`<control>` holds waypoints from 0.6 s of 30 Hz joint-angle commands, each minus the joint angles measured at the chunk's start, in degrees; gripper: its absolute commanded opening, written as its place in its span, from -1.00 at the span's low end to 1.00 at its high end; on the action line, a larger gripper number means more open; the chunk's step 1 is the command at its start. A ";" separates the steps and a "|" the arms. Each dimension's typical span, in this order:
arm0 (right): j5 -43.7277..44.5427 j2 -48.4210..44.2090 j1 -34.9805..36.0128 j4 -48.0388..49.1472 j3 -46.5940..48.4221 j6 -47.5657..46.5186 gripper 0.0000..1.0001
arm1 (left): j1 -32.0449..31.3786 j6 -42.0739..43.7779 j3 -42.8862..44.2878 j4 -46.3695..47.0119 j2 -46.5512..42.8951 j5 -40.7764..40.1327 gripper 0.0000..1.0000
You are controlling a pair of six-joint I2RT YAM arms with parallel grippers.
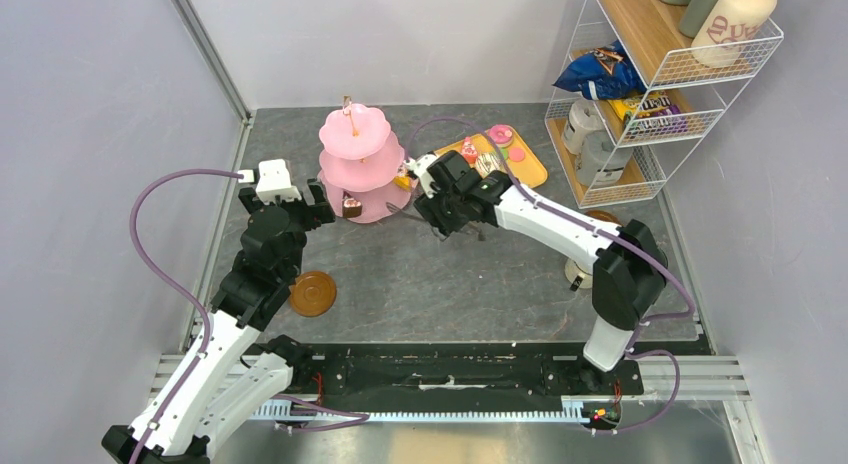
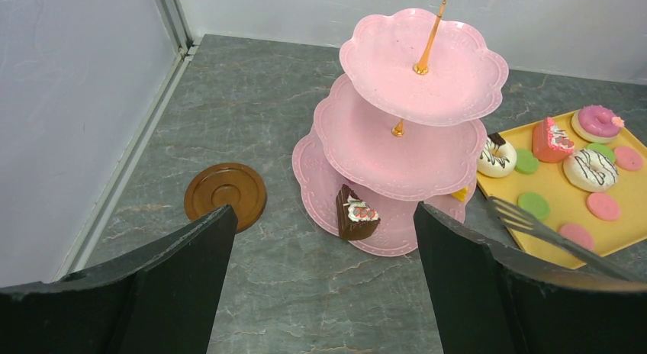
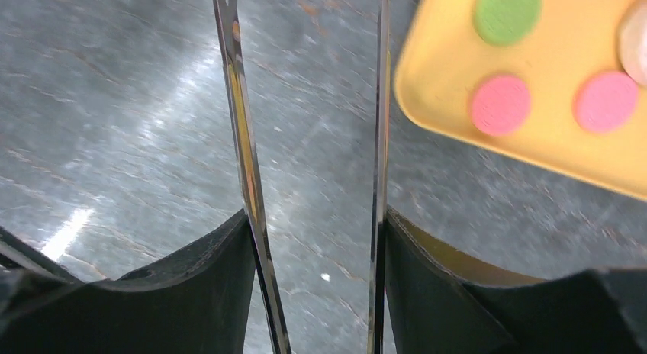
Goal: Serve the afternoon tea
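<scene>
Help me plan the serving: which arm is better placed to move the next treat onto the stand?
Likely right: the right gripper holds tongs beside the tray; the left gripper is open, empty, facing the stand.

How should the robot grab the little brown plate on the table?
The brown plate lies flat on the table, so a sideways pinch would find almost nothing. It is probably best gripped by its raised rim, coming straight down from above, with one finger inside and one outside.

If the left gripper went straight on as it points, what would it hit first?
Probably the stand, at its bottom tier near the cake wedge. The open left gripper points straight at them, though depth is hard to judge.
</scene>
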 commanded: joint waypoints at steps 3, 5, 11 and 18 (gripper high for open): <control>4.57 -5.28 -7.26 -5.04 -0.83 0.70 0.26 | 0.26 -1.57 0.14 2.34 -0.49 -0.03 0.89; 4.77 -5.99 -9.62 -4.99 -0.82 1.04 0.25 | 0.23 -1.52 0.14 2.32 -0.45 0.00 0.89; 7.03 -3.98 -15.50 -4.54 3.15 2.76 0.26 | 0.25 -1.57 0.14 2.32 -0.33 0.10 0.89; 8.72 3.48 -19.40 -2.69 9.71 3.01 0.26 | 0.27 -1.48 0.14 2.31 -0.10 0.01 0.89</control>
